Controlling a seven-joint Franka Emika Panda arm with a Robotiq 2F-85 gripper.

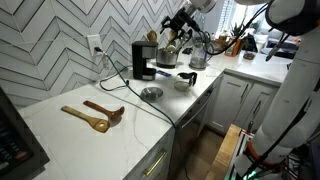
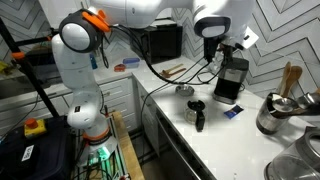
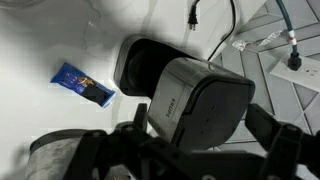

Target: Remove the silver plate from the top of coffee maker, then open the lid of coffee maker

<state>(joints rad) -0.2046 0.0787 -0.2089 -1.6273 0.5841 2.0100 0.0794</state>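
Note:
The black coffee maker (image 2: 231,80) stands on the white counter near the tiled wall, its power cord (image 3: 196,14) running off behind it. In the wrist view I look down at a slant on its flat black lid (image 3: 215,105), which lies shut. My gripper (image 3: 210,132) hangs beside the machine, open, with nothing between its fingers; in an exterior view the gripper (image 2: 224,52) is seen close to the machine. The silver plate (image 1: 151,93) lies on the counter in front of the machine, also seen as a small shiny silver plate (image 2: 185,90) left of it.
Two wooden spoons (image 1: 95,113) lie further along the counter. A blue packet (image 3: 83,85) lies beside the machine. A dark upright object (image 2: 197,113) stands near the counter edge. A silver pot (image 2: 275,115) with wooden utensils stands nearby. A wall outlet (image 3: 295,60) sits behind.

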